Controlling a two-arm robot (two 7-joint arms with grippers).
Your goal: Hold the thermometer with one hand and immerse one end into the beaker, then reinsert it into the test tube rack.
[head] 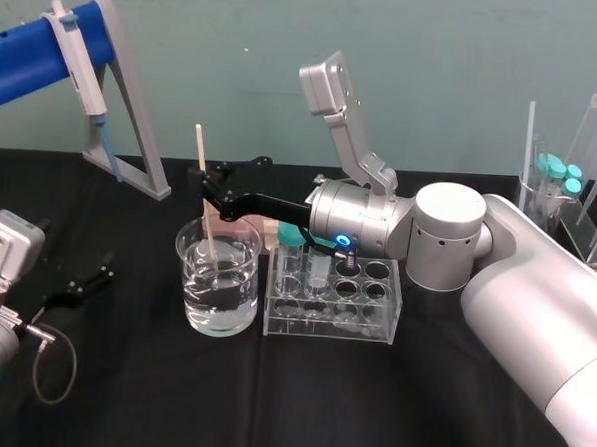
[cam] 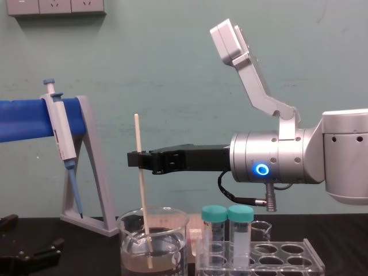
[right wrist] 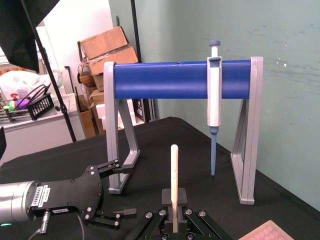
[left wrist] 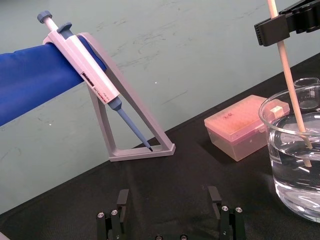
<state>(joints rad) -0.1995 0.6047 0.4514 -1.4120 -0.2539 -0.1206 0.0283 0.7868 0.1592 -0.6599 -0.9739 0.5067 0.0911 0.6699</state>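
The thermometer (head: 202, 158) is a thin cream rod, slightly tilted, with its lower end under the water in the beaker (head: 218, 289). My right gripper (head: 207, 192) reaches in from the right above the beaker and is shut on the rod's upper part. From the side the thermometer (cam: 143, 190) runs from the right gripper (cam: 138, 159) down into the beaker (cam: 152, 244). The clear test tube rack (head: 331, 305) stands just right of the beaker with two teal-capped tubes (cam: 215, 230). My left gripper (head: 80, 284) rests open on the table at the left, well away from the beaker.
A grey-and-blue pipette (head: 82, 62) hangs on its blue-barred stand (head: 133, 125) at the back left. A pink tip box (left wrist: 240, 127) sits behind the beaker. More tubes and clear racks (head: 566, 187) stand at the back right. The black table in front is free.
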